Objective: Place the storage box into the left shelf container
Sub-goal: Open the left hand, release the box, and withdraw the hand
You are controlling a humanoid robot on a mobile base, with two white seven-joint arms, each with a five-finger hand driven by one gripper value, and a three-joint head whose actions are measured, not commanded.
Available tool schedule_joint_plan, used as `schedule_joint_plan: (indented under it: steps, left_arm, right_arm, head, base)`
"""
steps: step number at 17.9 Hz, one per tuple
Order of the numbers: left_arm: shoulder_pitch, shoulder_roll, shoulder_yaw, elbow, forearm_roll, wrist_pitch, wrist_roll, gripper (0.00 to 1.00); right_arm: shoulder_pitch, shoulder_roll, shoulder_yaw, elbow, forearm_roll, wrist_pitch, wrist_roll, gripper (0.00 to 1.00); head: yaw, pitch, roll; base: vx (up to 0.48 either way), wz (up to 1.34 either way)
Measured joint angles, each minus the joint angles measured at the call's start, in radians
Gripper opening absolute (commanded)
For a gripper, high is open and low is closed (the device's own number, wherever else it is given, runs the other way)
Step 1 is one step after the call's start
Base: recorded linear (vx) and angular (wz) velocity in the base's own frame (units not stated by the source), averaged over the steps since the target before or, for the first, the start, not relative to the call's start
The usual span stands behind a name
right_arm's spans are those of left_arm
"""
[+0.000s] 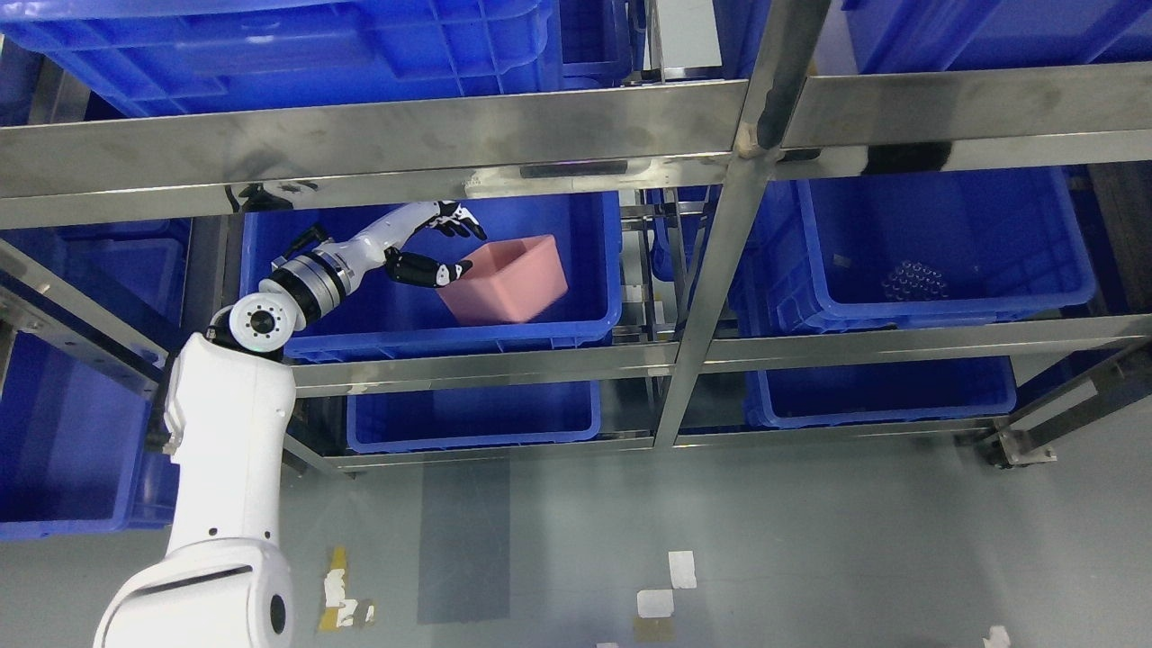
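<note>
The pink storage box [508, 281] lies tilted inside the left blue shelf container [594, 270] on the middle shelf, its open top facing up and to the left. Its lower right edge looks blurred. My left hand [455, 245] reaches into the same container from the left, right at the box's left corner. Its fingers [461, 220] are spread above the box's rim, and the thumb [430, 270] sits by the near left edge, with a wide gap between them. I cannot tell whether the thumb tip touches the box. The right arm does not show.
Steel shelf rails [360, 144] cross just above the hand, and a slanted post [711, 270] divides the shelf. A right blue container [945, 297] holds a cluster of small clear objects [913, 281]. More blue bins stand above, below and at the far left.
</note>
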Motion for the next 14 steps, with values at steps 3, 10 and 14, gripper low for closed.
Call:
schedule_joint_plan:
  steps: [3, 10, 14]
  left_arm:
    - [0.001, -0.007, 0.017, 0.006, 0.013, -0.001, 0.011, 0.82]
    - [0.074, -0.036, 0.055, -0.055, 0.399, 0.149, 0.147, 0.99]
    - [0.188, -0.045, 0.035, -0.185, 0.584, 0.284, 0.335, 0.99]
  right_arm:
    - [0.000, 0.000, 0.000, 0.000, 0.000, 0.000, 0.000, 1.00]
    - [0.000, 0.000, 0.000, 0.000, 0.000, -0.001, 0.004, 1.00]
    - [0.000, 0.000, 0.000, 0.000, 0.000, -0.006, 0.004, 1.00]
  head:
    - [0.0000, 0.000, 0.000]
    - [0.0000, 0.000, 0.000]
    - [0.0000, 0.000, 0.000]
  base:
    - [0.000, 0.00]
    - [0.000, 0.00]
    - [0.000, 0.00]
